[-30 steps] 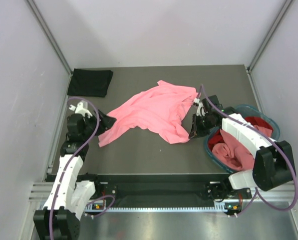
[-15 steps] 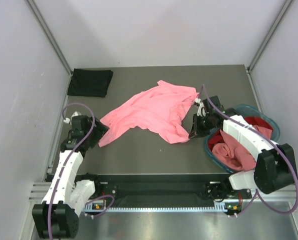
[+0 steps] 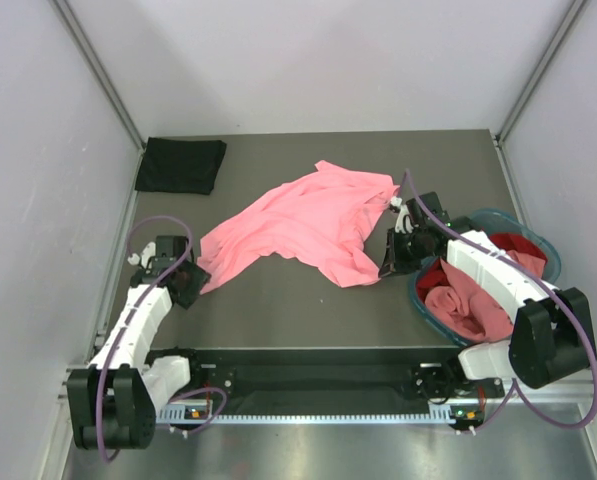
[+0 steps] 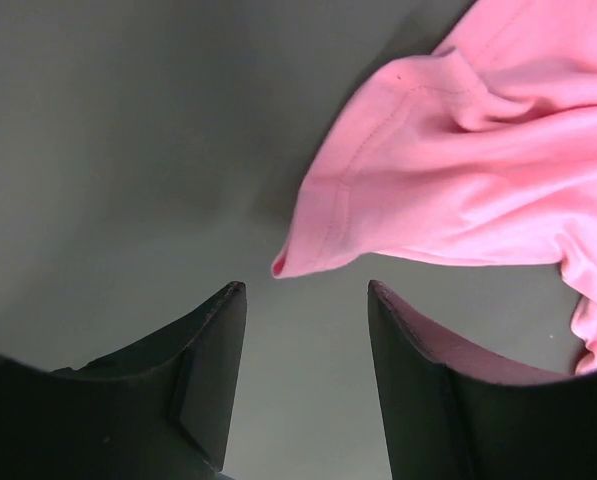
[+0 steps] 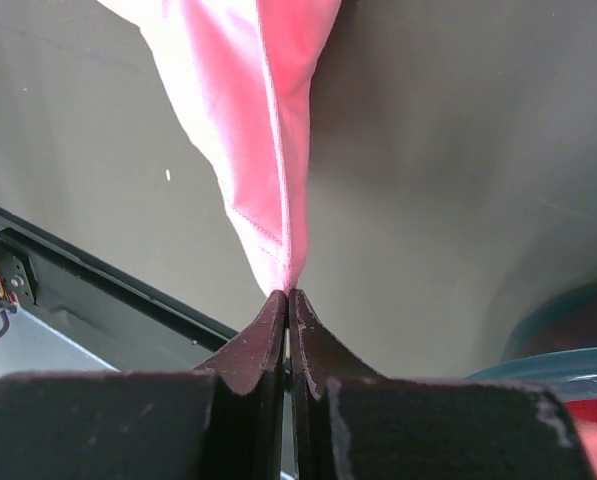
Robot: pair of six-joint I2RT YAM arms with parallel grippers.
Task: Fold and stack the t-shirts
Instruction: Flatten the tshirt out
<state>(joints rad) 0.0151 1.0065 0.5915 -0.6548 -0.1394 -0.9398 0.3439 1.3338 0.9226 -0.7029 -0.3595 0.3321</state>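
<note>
Pale walls (image 3: 308, 70) box in a dark tabletop (image 3: 278, 300); the salmon pink t-shirt (image 3: 298, 225) lies rumpled across its middle, nowhere near flat; a black t-shirt (image 3: 181, 165) sits folded in the far left corner, and the teal basket (image 3: 555, 258) at the right edge holds a red t-shirt (image 3: 523, 245) and a pink bundle (image 3: 463, 305).

The right arm's fingers (image 5: 248, 350) are pressed tight together on the near right hem of the pink shirt; it is a thin bite, right at the stitched edge, and I reckon any firm pull could slide the cloth out; the shirt would then drop into a worse heap.

The left arm's fingers (image 4: 188, 380) stand apart with nothing between them, low over the tabletop; the shirt's near left corner lies just ahead of the gap and a touch to one side. If they close where they are, they would likely catch air. If they push forward along the surface, they could shove the corner away or fold it under instead of pinching it.

Should one side be lifted alone, the shirt would likely twist and bunch rather than spread; the right arm also reaches just beside the basket, so a wide swing might knock it or drag its contents out.
</note>
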